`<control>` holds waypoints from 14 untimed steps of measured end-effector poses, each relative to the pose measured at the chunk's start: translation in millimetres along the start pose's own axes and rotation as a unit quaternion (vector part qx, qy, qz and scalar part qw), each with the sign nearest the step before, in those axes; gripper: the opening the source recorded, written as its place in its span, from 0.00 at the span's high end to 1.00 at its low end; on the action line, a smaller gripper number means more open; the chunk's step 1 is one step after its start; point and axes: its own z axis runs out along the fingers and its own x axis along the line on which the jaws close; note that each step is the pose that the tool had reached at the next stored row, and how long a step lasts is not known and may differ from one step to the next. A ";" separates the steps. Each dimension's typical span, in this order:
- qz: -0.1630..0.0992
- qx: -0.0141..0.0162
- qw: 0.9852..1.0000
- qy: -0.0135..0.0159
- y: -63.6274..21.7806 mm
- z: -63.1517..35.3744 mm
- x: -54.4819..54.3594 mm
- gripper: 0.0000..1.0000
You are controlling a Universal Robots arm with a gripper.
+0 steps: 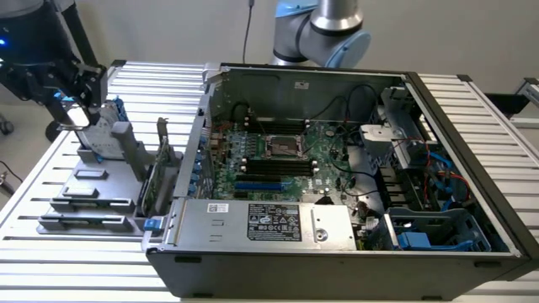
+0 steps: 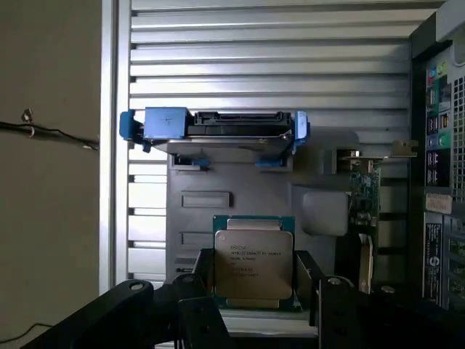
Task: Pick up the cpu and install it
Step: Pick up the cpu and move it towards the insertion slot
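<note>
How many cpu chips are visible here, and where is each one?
1. The cpu is held in the gripper, above the grey parts holder. Another could be hidden inside the computer case.

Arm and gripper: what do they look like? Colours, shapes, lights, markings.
The arm is a silver-grey tube with rounded joints and light blue joint caps. The gripper has a bulky black body with a small blue light at its side. In the wrist view its fingers are matt black and blocky, with round screw heads. No markings can be read.
</note>
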 end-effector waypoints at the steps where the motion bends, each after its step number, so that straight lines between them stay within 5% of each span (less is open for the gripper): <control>1: 0.000 0.000 1.000 0.001 0.4 -5.0 -4.3 0.46; 8: 0.000 -0.001 1.000 0.005 3.2 -36.2 -34.0 0.46; 14: 0.000 -0.001 1.000 0.007 4.0 -45.1 -60.6 0.46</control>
